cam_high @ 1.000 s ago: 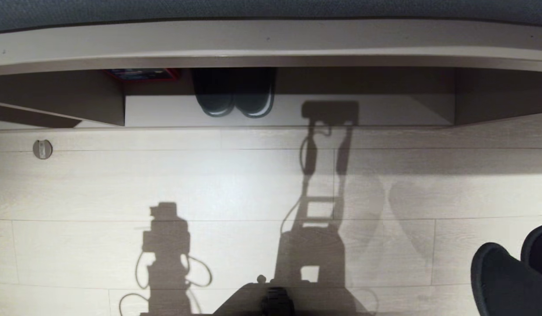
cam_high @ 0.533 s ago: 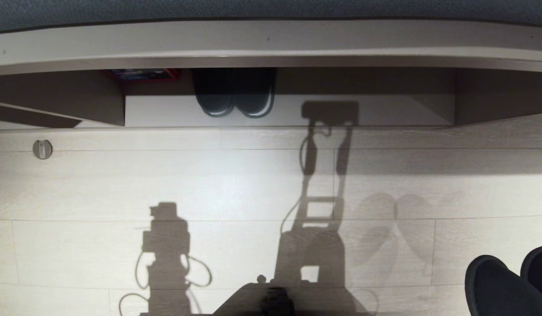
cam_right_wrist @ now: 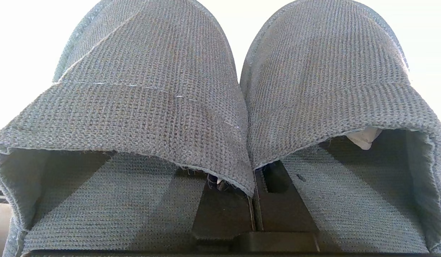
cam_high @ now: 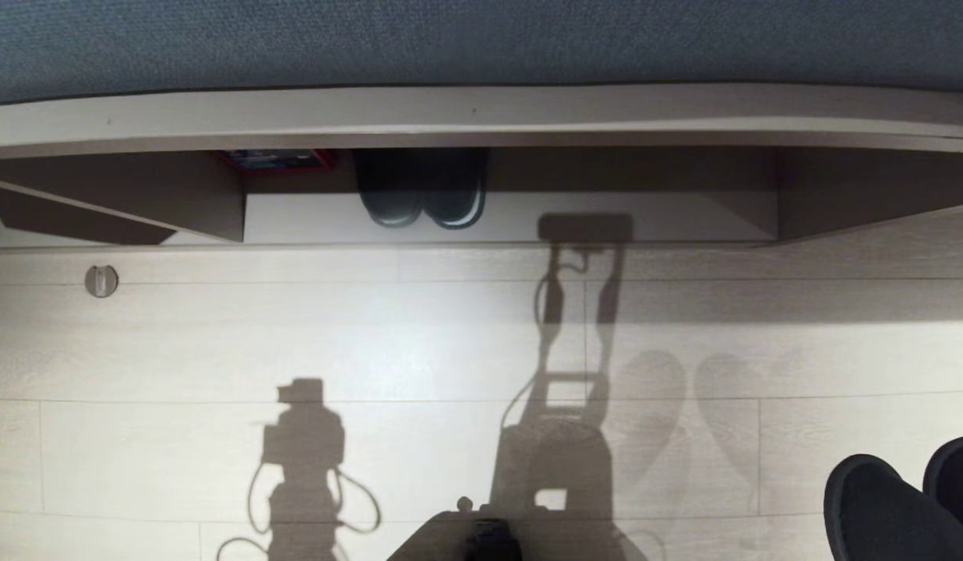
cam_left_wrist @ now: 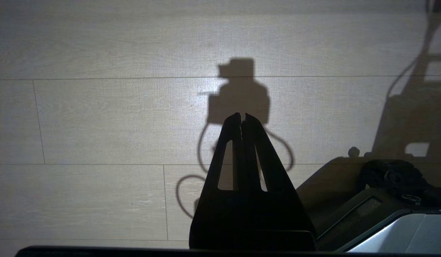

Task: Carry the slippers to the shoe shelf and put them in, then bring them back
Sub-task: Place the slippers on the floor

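The right gripper [cam_right_wrist: 254,200] is closed on the slippers [cam_right_wrist: 242,107], a charcoal knitted pair held side by side. Seen from the right wrist, its two dark fingers [cam_right_wrist: 224,210] press together on the inner edges where the two slippers meet, one finger reaching into each slipper. The straps arch over the fingers and hide their tips. A scrap of white shows inside one slipper, too tucked away to identify. Beyond the toes the background is washed out to white.

In the head view only the rounded dark toe ends of the slippers [cam_high: 902,506] show, cut off by the lower right corner; the gripper itself is outside that view.

Ahead, across pale plank floor [cam_high: 419,343], stands the shoe shelf [cam_high: 684,222], a low open compartment with a pale bottom board under a long beige top. Its back is in deep shadow. On the board sits a dark closed-toe pair [cam_high: 421,199] with glossy pale toe rims, their heels lost in the dark. Beside them a red-edged flat object [cam_high: 275,160] is mostly hidden under the top. A small round fitting [cam_high: 100,280] lies on the floor near the shelf's left end.

The left gripper [cam_left_wrist: 242,119] hangs over bare floor with its dark fingers [cam_left_wrist: 258,150] drawn together, tips touching, holding nothing. Its own shadow falls just past the fingertips. Part of the robot's base [cam_left_wrist: 391,207] shows to one side, cut off by the edge.
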Robot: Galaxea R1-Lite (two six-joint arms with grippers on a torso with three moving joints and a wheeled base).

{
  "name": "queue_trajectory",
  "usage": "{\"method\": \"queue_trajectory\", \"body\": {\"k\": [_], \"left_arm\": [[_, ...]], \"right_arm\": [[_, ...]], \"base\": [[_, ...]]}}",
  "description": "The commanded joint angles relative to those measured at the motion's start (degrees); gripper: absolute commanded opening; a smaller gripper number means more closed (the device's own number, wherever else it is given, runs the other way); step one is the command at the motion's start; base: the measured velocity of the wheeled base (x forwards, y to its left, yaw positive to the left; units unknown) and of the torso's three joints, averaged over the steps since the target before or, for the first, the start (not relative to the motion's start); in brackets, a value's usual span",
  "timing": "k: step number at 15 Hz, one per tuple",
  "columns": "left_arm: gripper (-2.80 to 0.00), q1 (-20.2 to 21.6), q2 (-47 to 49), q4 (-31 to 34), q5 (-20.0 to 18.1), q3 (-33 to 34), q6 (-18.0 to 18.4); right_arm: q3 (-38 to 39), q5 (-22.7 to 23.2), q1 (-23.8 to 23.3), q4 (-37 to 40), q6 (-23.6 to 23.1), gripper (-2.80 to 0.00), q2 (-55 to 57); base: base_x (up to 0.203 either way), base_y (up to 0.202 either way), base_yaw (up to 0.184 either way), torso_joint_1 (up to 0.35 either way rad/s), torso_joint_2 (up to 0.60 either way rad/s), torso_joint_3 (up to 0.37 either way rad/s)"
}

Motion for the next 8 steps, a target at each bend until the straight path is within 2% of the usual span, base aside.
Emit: {"method": "queue_trajectory", "body": {"k": [1, 8], "left_arm": [[-2.80, 0.1, 0.0, 0.0, 0.0, 0.0, 0.0], [-2.80, 0.1, 0.0, 0.0, 0.0, 0.0, -0.1]], "right_arm": [[0.0, 0.0, 0.0, 0.1, -0.1, -2.80, 0.3], [0.0, 0.0, 0.0, 0.1, -0.1, -2.80, 0.3]], "base": [[0.000, 0.000, 0.000, 0.002, 0.00, 0.207], [0.000, 0.000, 0.000, 0.001, 0.00, 0.203]]}}
